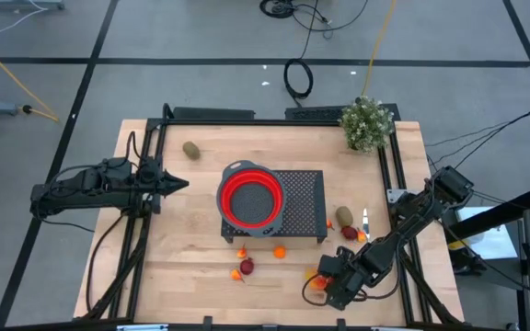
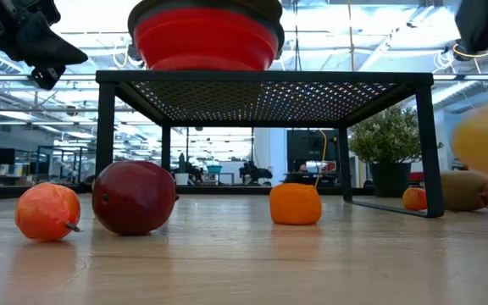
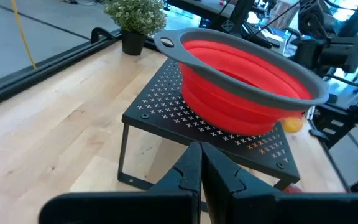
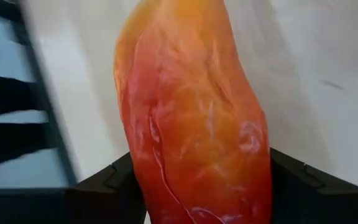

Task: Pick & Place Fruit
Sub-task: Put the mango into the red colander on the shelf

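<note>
Right hand [image 1: 325, 281] is sitting low at the near right part of the desk [image 1: 182, 239], clamping the long red-orange-yellow fruit [image 4: 194, 118] between its fingers [image 4: 107, 186] — in the right wrist view the fruit is filling most of the frame, standing up out of the hand.

Left hand [image 1: 180, 183] is hovering at the left side of the desk, fingers pressed together with nothing between them, pointing toward the red collapsible bowl [image 1: 250, 199]. The bowl is sitting on top of a black perforated metal rack [image 1: 304, 204] in the middle of the desk.

Loose fruit:
- dark red fruit [image 2: 134, 196] and an orange-red one [image 2: 48, 211] are lying side by side in front of the rack, near edge of desk
- small orange ball [image 2: 296, 204] is lying just in front of the rack, another orange one [image 2: 413, 198] is showing by the rack's leg
- brown oval [image 1: 191, 149] is lying at the far left, well apart from the rest
- second brown oval [image 1: 344, 216] is lying right of the rack, with a dark red piece [image 1: 350, 233] just beside it

Potted plant [image 1: 367, 123] is standing at the far right corner.
</note>
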Robot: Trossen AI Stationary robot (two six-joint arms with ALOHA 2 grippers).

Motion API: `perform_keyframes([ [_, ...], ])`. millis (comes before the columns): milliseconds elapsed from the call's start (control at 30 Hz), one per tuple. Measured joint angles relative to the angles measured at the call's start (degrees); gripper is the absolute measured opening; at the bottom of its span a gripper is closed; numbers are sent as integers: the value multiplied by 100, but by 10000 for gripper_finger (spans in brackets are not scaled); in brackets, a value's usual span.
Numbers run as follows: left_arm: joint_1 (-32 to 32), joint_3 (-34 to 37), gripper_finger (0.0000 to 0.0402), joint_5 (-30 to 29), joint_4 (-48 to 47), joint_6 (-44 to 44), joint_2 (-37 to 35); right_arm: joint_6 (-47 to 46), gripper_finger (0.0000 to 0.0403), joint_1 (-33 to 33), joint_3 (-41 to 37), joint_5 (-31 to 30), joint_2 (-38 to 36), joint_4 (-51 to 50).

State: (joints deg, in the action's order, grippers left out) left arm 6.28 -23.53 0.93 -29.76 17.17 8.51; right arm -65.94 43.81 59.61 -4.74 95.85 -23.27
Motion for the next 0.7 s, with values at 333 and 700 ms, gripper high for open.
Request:
perform_keyframes([
  [333, -2, -2, 8, 57, -2, 452, 0, -388, 225, 2, 604, -1125, 0, 926],
  [700, -2, -2, 8, 714, -2, 719, 0, -168, 226, 0, 731, -2745, 0, 3018],
])
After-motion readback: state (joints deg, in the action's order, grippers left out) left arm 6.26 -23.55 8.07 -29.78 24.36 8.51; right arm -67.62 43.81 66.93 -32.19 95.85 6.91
